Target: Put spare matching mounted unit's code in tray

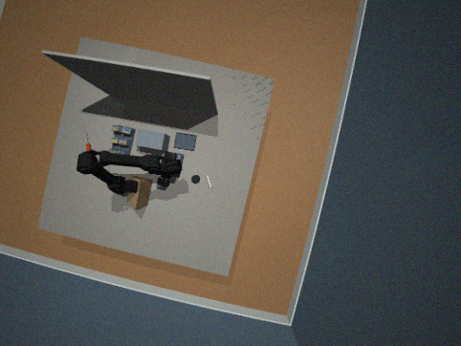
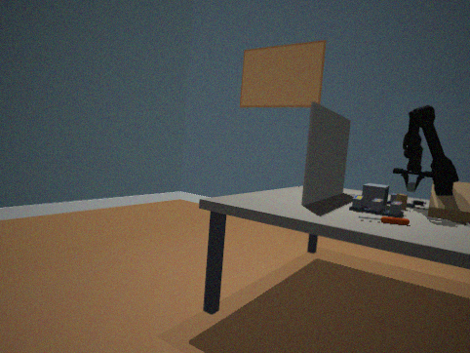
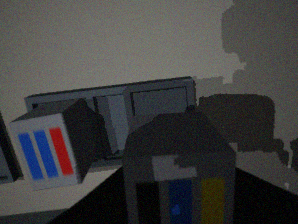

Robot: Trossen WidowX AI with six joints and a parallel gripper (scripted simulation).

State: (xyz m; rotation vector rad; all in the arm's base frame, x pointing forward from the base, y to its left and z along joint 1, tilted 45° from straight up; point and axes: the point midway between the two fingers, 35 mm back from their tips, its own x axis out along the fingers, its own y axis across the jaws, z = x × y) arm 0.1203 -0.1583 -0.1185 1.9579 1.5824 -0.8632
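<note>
My gripper is shut on a grey spare block whose label has black, blue and yellow stripes. It holds the block a little above the table. In the wrist view a second spare, with two blue stripes and one red, stands to the left in a slot of the two-slot holder. Behind both lies the rest of that low dark grey holder. The grey mounted unit stands left of the tray; its back is hidden.
A tall dark panel stands behind the unit. Small coloured parts lie left of it, with an orange-handled screwdriver. A wooden block sits under the arm. A black disc and a white stick lie to the right.
</note>
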